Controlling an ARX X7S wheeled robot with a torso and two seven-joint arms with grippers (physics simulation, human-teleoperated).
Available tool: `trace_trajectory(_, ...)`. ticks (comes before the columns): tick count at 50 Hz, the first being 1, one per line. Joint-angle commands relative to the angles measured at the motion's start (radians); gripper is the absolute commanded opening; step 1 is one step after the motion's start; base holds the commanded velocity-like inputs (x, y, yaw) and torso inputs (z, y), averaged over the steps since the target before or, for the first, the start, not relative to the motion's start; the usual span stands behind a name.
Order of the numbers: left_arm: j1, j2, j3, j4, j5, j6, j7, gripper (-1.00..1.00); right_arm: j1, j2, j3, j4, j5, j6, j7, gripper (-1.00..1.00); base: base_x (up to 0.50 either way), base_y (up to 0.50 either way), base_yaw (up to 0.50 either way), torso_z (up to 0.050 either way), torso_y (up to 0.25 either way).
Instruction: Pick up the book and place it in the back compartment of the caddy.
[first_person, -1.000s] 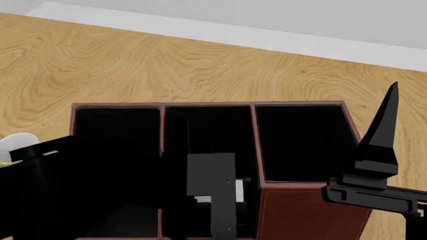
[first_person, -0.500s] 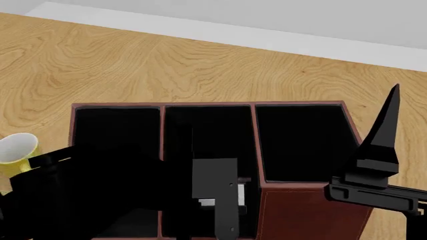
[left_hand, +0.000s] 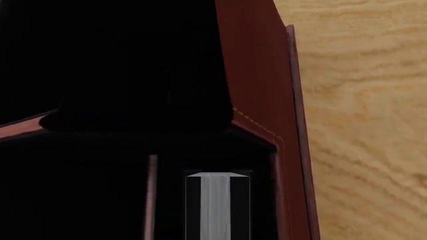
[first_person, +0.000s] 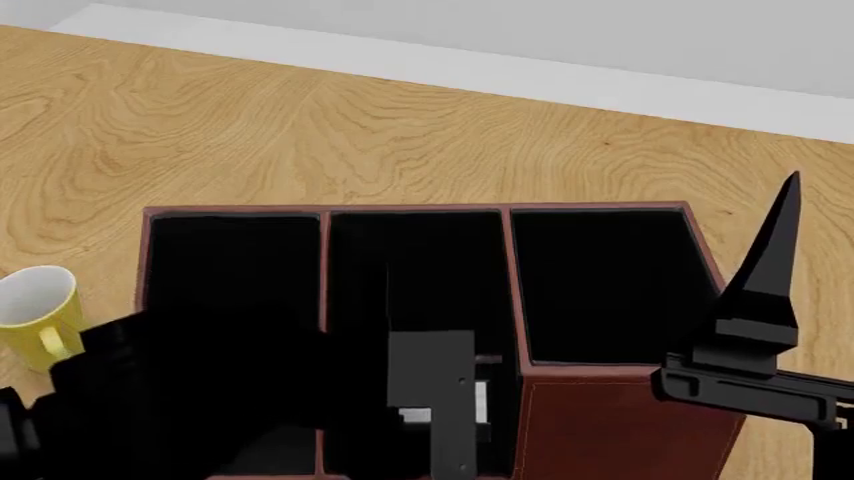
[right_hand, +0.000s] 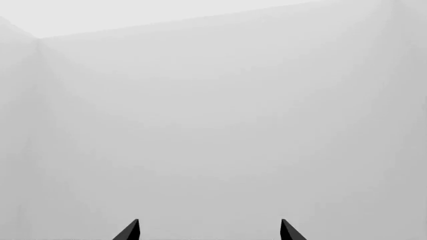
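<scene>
In the left wrist view the book (left_hand: 217, 206) shows at the bottom centre, white page edge up between black covers, standing upright in a narrow black slot between two reddish dividers of the caddy (left_hand: 257, 75); I take that slot for the back compartment (left_hand: 213, 165). The dark mass in the upper left is the caddy's tall compartment. In the head view the left tool (first_person: 434, 400) sits at the lower centre over the caddy (first_person: 614, 420), with a sliver of white book (first_person: 416, 416) beside it. Over the last second the left arm has moved down and slightly right in the frame, uncovering the yellow mug (first_person: 38, 310) on the desk (first_person: 400, 130) at the left edge. I read that as the left tool still holding the book and lowering it into the caddy. The right tool (first_person: 761, 290) points up at the right edge; in the right wrist view its fingertips (right_hand: 131, 231) stand apart, holding nothing, before a blank grey wall.
</scene>
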Motion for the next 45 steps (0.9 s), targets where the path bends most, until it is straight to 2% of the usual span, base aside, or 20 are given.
trace_trajectory(1, -0.006, 0.033, -0.042, -0.059, -0.011, 0.016, 0.024, -1.00, 0.003, -0.019, 0.009, -0.010, -0.014, 0.019, -0.008, 1.00, 0.00, 0.00, 0.00, 0.000, 0.000)
trace_trajectory(20, 0.012, 0.062, -0.047, -0.148, 0.016, 0.088, 0.017, -1.00, 0.010, -0.019, 0.001, -0.006, -0.015, 0.023, -0.006, 1.00, 0.00, 0.00, 0.00, 0.001, 0.001)
trace_trajectory(21, 0.012, 0.059, -0.052, -0.145, 0.017, 0.099, 0.014, 1.00, 0.011, -0.019, -0.001, -0.005, -0.016, 0.023, -0.006, 1.00, 0.00, 0.00, 0.00, 0.000, 0.000)
trace_trajectory(45, -0.009, 0.043, -0.061, -0.128, 0.025, 0.104, 0.000, 1.00, 0.029, -0.021, -0.021, -0.004, -0.018, 0.031, -0.007, 1.00, 0.00, 0.00, 0.00, 0.000, 0.000)
